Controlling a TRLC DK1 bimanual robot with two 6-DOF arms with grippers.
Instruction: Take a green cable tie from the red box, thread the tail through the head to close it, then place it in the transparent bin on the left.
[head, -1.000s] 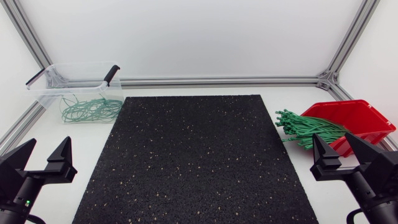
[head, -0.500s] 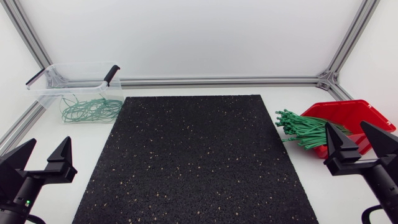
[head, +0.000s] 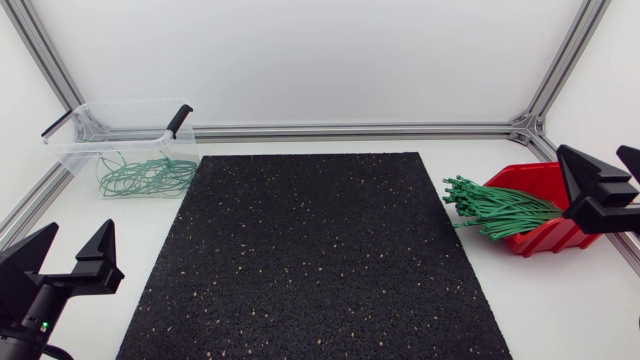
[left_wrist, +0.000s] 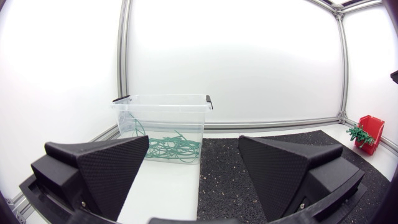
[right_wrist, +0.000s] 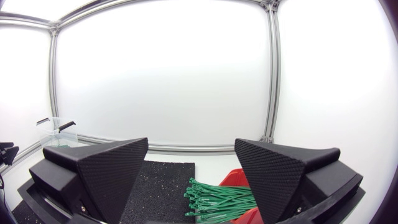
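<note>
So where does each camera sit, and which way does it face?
Head view: fixed above the table, looking down on the black mat; left gripper and right gripper show at the sides.
Left wrist view: on the left arm, looking across at the transparent bin; own open fingers show.
Right wrist view: on the right arm, looking over the green cable ties and red box; own fingers show.
Shared: all three show transparent bin and red box.

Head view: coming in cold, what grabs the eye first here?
The bundle of loose green cable ties spilling over the rim of the red plastic box at the right, with the right tool open over it. Next, the black speckled mat mid-table and the transparent bin at the far left holding looped green ties.
</note>
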